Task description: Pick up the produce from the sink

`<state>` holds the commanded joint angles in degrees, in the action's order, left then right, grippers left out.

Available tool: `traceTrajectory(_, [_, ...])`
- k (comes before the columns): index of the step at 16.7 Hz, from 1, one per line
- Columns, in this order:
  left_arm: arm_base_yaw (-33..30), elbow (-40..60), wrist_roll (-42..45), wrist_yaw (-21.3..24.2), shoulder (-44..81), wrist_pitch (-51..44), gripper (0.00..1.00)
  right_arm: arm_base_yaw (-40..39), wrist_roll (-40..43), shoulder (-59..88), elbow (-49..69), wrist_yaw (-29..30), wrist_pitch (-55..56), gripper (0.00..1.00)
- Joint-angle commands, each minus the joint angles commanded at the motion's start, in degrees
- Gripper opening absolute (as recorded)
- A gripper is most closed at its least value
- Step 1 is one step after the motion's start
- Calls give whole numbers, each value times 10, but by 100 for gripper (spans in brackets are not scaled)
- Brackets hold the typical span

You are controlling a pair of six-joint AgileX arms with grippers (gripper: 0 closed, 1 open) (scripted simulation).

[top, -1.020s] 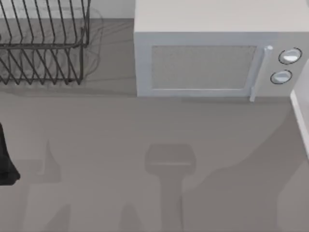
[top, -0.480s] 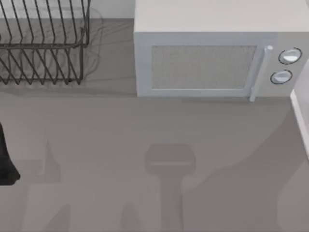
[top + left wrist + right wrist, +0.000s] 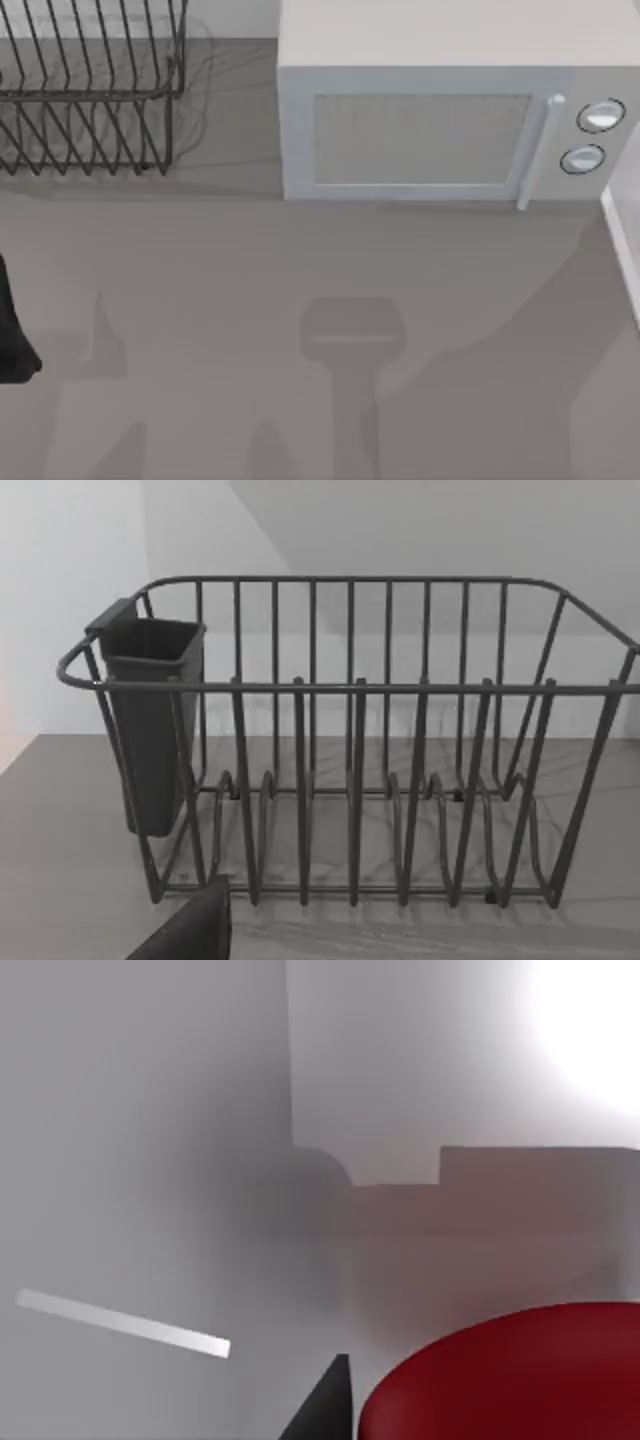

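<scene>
Grey tabletop (image 3: 200, 270): dish rack (image 3: 90, 90) at 10 o'clock, microwave (image 3: 430, 110) at 1. Red produce (image 3: 510, 1375) cut off in the right wrist view. Whether either arm's fingers are spread, I cannot tell.

Grey counter (image 3: 200, 260), microwave (image 3: 420, 130), rack (image 3: 90, 90)

dish rack (image 3: 90, 90) at the table's (image 3: 230, 290) back left, microwave (image 3: 440, 110) to its right, produce (image 3: 510, 1375) just beside the right gripper's fingertip (image 3: 325, 1405)

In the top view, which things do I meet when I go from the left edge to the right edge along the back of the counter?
Dark wire dish rack → white box-shaped microwave oven with a speckled door → its thin upright door handle → its two round silver knobs.
</scene>
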<state>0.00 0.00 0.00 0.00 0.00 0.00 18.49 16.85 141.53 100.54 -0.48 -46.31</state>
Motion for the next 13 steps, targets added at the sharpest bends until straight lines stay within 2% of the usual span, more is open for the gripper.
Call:
traceTrajectory(3, [0, 0, 0, 0, 0, 0, 100, 1, 1, -2, 89, 0, -92, 0])
traceTrajectory(10, [0, 0, 0, 0, 0, 0, 100, 3, 3, -30, 364, -1, -411, 0])
traceTrajectory(13, [0, 0, 0, 0, 0, 0, 100, 2, 3, -45, 437, -1, -487, 0])
